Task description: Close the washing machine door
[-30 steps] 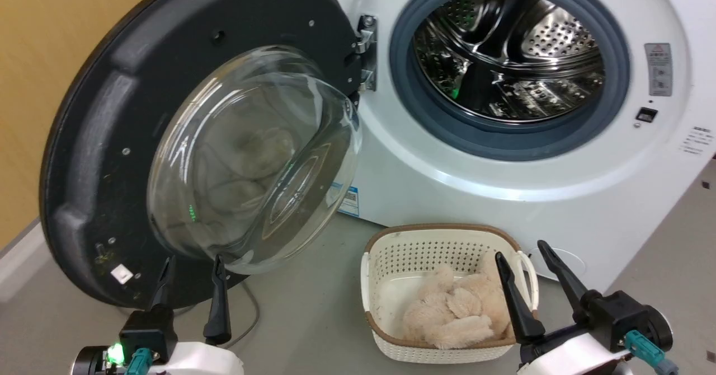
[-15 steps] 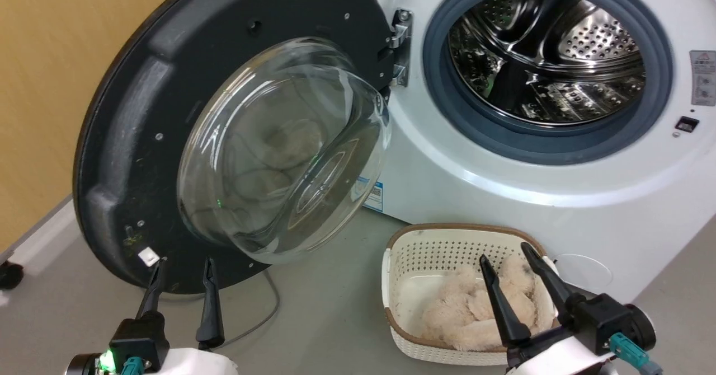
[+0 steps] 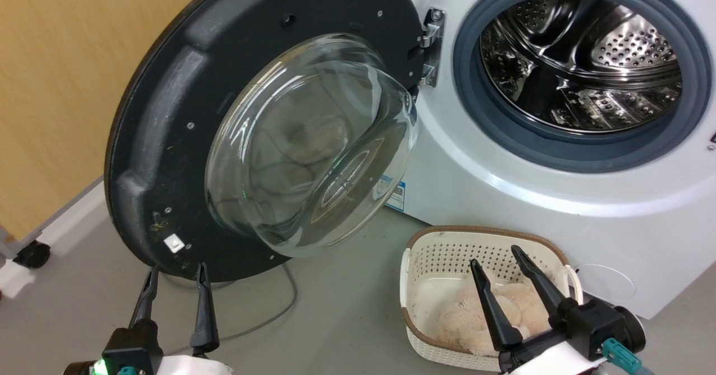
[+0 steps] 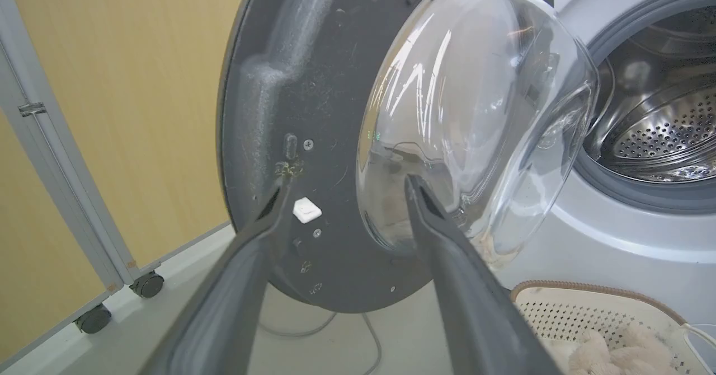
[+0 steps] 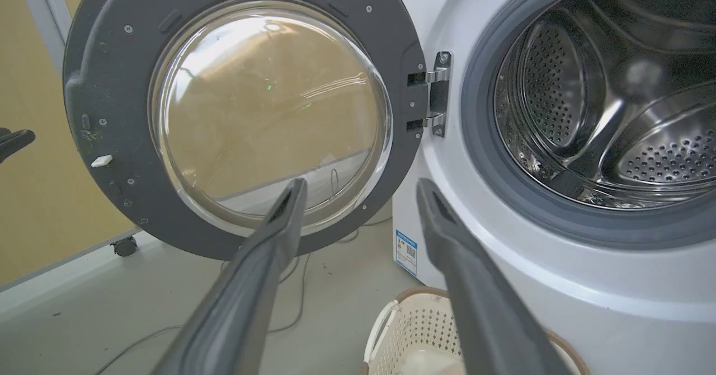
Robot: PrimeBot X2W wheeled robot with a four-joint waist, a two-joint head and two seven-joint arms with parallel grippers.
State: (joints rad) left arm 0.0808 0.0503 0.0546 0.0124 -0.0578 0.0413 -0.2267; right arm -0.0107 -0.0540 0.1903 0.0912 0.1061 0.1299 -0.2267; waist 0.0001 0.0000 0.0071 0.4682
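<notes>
The washing machine door stands wide open to the left of the washing machine, hanging on its metal hinge. Its clear glass bowl bulges toward me. The steel drum shows behind the grey seal. My left gripper is open just below the door's lower rim; in the left wrist view the left gripper points at the door, apart from it. My right gripper is open over the basket, and in the right wrist view the right gripper faces the door and hinge.
A cream perforated basket with a plush toy sits on the floor before the machine. A grey cable lies under the door. A yellow partition on casters stands close behind the door, at the left.
The whole head picture has slid to the right, so the camera has turned left. The door stands as wide open as before. Both grippers stay open, lower in the picture.
</notes>
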